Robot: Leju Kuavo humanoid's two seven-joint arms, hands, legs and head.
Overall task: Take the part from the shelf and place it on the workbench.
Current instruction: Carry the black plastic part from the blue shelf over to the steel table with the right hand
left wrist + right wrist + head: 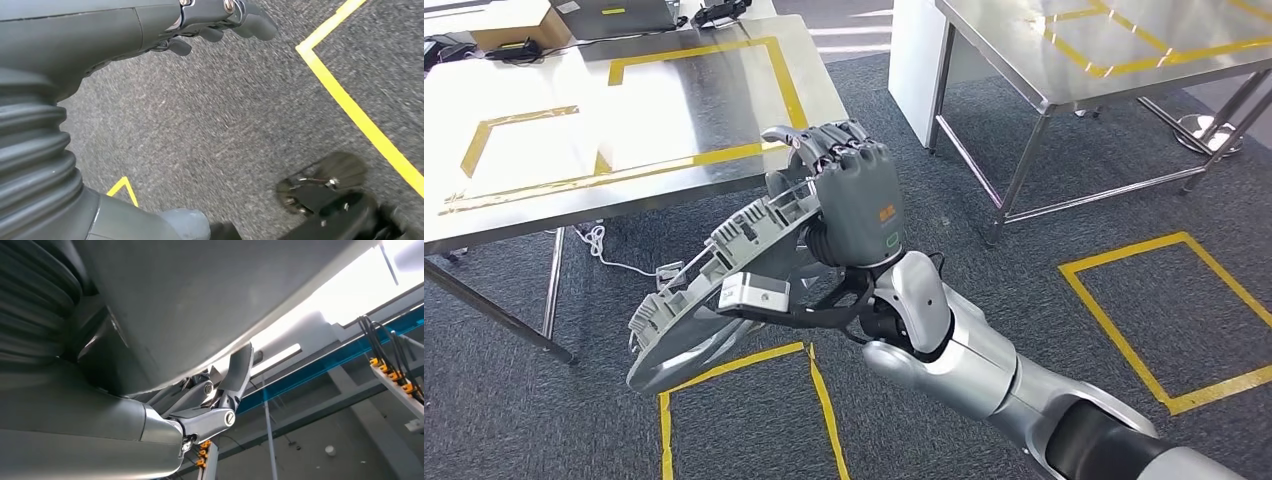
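My right hand (854, 190) grips a long curved grey part (714, 275) and holds it in the air in front of the steel workbench (574, 130), above the carpet. The part slants down to the left, its lower end near a yellow floor marking. In the right wrist view the part's smooth grey underside (210, 295) covers the upper middle of the picture, with my right hand's thumb (235, 375) pressed against it. My left hand (220, 20) hangs over the carpet with its fingers loosely curled and nothing in them.
The workbench carries yellow tape outlines (704, 60), a cardboard box (514, 25) and dark devices at its far edge. A second steel table (1114, 50) stands to the right. Yellow tape squares (1164, 320) mark the grey carpet, and a white cable (609, 255) lies under the workbench.
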